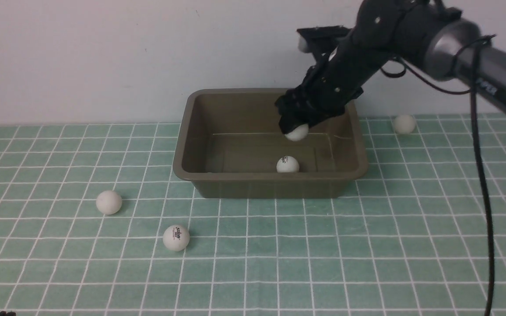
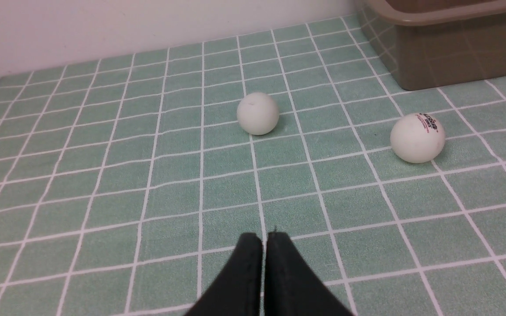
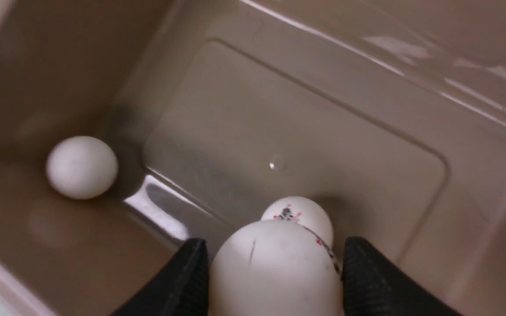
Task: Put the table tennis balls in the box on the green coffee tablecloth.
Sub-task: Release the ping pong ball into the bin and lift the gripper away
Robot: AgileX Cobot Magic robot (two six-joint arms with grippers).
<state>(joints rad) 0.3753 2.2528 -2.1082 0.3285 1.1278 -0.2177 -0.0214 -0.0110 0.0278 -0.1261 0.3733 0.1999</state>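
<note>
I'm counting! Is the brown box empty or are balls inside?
Not empty. The box holds two: a plain ball by its wall, a printed ball below the held ball in the right gripper.

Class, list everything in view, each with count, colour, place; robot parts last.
tablecloth: one, mint green, white grid, under everything
box: one, olive-brown, on the tablecloth near the wall
loose balls: three, white, two front-left of the box, one to its right
balls in the box: two, white, on its floor
held ball: one, white, inside the box
left end effector: one, black, shut, over the tablecloth
right end effector: one, black, gripping the held ball
</note>
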